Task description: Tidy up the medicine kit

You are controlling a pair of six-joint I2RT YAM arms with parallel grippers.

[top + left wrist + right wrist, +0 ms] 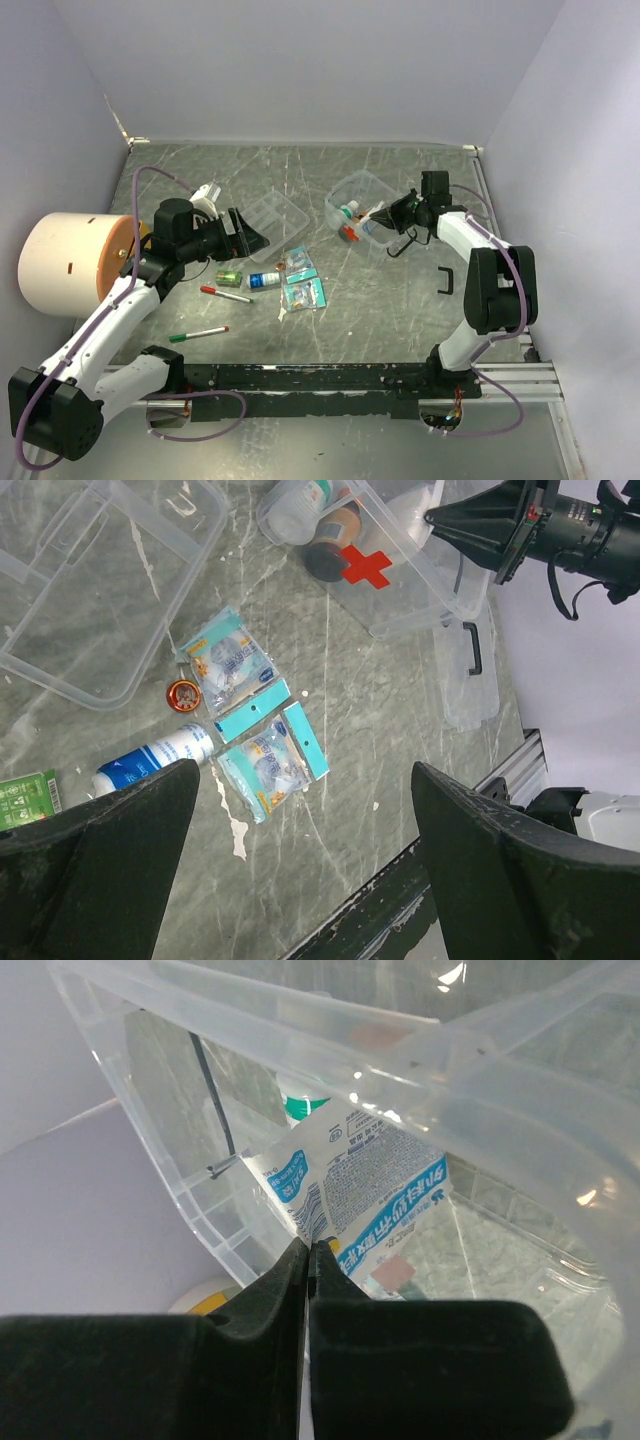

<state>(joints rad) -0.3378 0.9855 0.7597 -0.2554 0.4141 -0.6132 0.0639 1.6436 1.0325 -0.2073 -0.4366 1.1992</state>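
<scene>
**One sachet pinched at the box, loose packets on the table**

From above: my left pincer hangs spread wide and empty just beside the clear tray. My right pincer is at the clear box, which sits toward the far right of the table with small bottles inside.

Left wrist: below my open fingers lie two crinkly packets and a blue-and-white bottle on its side. I judge the packets light and limp, so they are best nipped by a flat sealed edge. The bottle is round and smooth and likely to roll, so I would grip it across its body.

Right wrist: my jaws are closed tight, seemingly on the corner of a printed sachet, thin and floppy. The box's glossy plastic wall arches around it. That wall looks thin and springy, so the rim seems the firmest hold.
</scene>
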